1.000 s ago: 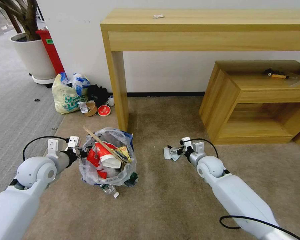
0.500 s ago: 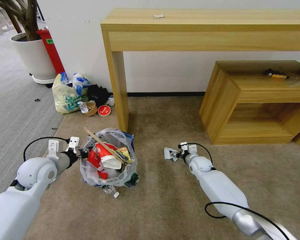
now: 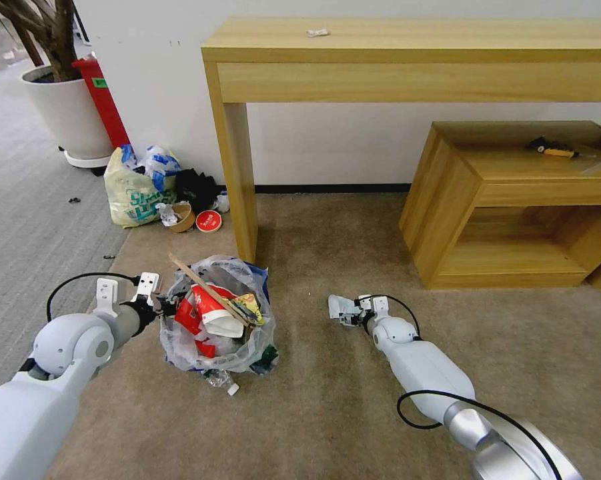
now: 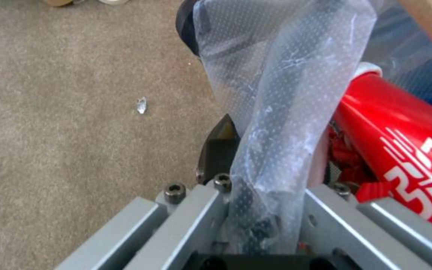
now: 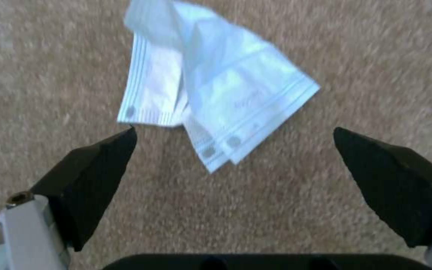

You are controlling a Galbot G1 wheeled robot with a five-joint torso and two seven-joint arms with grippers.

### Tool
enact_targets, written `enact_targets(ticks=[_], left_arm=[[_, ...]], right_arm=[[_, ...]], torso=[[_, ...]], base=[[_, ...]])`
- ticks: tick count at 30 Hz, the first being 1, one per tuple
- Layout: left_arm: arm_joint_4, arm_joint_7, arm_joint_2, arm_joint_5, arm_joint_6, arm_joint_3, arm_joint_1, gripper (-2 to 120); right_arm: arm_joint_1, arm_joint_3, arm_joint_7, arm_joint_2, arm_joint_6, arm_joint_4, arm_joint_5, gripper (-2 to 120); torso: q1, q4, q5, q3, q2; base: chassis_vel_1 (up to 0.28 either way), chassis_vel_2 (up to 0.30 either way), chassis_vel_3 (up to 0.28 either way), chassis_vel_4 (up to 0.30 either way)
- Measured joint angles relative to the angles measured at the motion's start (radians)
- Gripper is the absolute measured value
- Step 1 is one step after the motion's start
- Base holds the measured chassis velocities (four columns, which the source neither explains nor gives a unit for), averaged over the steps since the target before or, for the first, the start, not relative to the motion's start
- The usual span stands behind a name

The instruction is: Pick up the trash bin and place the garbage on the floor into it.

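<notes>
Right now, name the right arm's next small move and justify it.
Probably ease the right gripper forward and down, then close. Its fingers are spread wide just short of the white wrapper lying flat on the carpet, not yet straddling it. The left gripper is clamped on the trash bin rim beside it.

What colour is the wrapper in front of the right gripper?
White wrapper with faint blue edge stripes; clearest in the right wrist view.
</notes>
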Motion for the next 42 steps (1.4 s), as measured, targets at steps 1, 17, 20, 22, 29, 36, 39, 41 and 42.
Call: enact_targets(ticks=[1,17,20,22,29,36,39,41,42], left_arm=[[0.000,0.000,0.000,0.000,0.000,0.000,0.000,0],[-0.007,0.000,0.002,0.000,0.000,0.002,-0.001,0],[-0.009,0.000,0.002,0.000,0.000,0.002,-0.001,0],[-0.010,0.000,0.002,0.000,0.000,0.003,-0.001,0],[-0.013,0.000,0.001,0.000,0.000,0.006,-0.001,0],[-0.020,0.001,0.002,0.000,0.000,0.006,0.001,0],[-0.021,0.001,0.003,0.000,0.000,0.005,0.002,0],[-0.025,0.001,0.004,0.000,0.000,0.005,0.003,0],[-0.025,0.001,0.004,0.000,0.000,0.005,0.003,0]], right_arm=[[0.003,0.000,-0.002,0.003,0.002,-0.011,0.001,100],[0.035,-0.006,-0.039,0.027,0.062,-0.111,-0.003,86],[0.035,-0.006,-0.040,0.027,0.065,-0.112,-0.004,75],[0.035,-0.006,-0.041,0.027,0.071,-0.121,-0.004,66],[0.036,-0.006,-0.043,0.030,0.075,-0.135,-0.004,43],[0.037,-0.005,-0.043,0.031,0.082,-0.147,-0.003,15],[0.037,-0.005,-0.043,0.030,0.085,-0.148,-0.003,7],[0.037,-0.004,-0.039,0.029,0.092,-0.148,-0.002,0],[0.037,-0.004,-0.039,0.029,0.092,-0.148,-0.002,0]], torso=[[0.000,0.0000,0.0001,0.000,0.000],[0.000,0.0001,0.0001,0.000,0.000],[0.000,0.0000,0.0001,0.000,0.000],[0.000,0.0001,0.0001,0.000,0.000],[0.000,0.0001,0.0001,0.000,0.000],[0.000,0.0001,0.0001,0.000,0.000],[0.000,0.0001,0.0000,0.000,0.000],[0.000,0.0001,0.0000,0.000,0.000],[0.000,0.0001,0.0000,0.000,0.000]], base=[[0.000,0.000,0.000,0.000],[0.000,0.000,0.000,0.000],[0.000,0.000,0.000,0.000],[0.000,0.000,0.000,0.000],[0.000,0.000,0.000,0.000],[0.000,0.000,0.000,0.000],[0.000,0.000,0.000,0.000],[0.000,0.000,0.000,0.000],[0.000,0.000,0.000,0.000]])
